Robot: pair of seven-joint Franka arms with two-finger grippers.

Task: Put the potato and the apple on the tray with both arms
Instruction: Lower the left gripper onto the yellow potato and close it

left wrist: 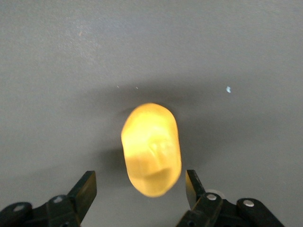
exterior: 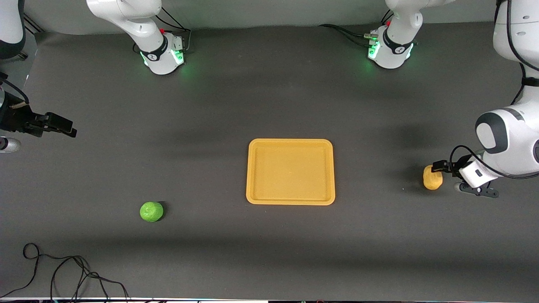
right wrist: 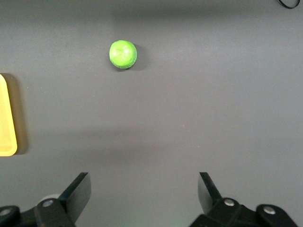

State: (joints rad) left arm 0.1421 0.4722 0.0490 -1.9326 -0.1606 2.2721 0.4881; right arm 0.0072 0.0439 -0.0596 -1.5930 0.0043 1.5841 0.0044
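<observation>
The yellow-orange potato (exterior: 432, 178) lies on the dark table at the left arm's end. My left gripper (exterior: 440, 168) is above it. In the left wrist view the potato (left wrist: 150, 146) has one end between the fingers of the left gripper (left wrist: 141, 184), and a little table shows on each side, so the gripper is open. The green apple (exterior: 151, 211) sits toward the right arm's end, nearer the front camera than the tray (exterior: 290, 142). My right gripper (exterior: 63, 126) hangs open and holds nothing over the table at its own end. From the right gripper (right wrist: 143, 189), the apple (right wrist: 123, 54) and a tray corner (right wrist: 7, 118) lie well ahead.
A loose black cable (exterior: 63, 269) lies on the table near the front edge at the right arm's end. The two green-lit arm bases (exterior: 162, 54) (exterior: 389, 48) stand along the back of the table.
</observation>
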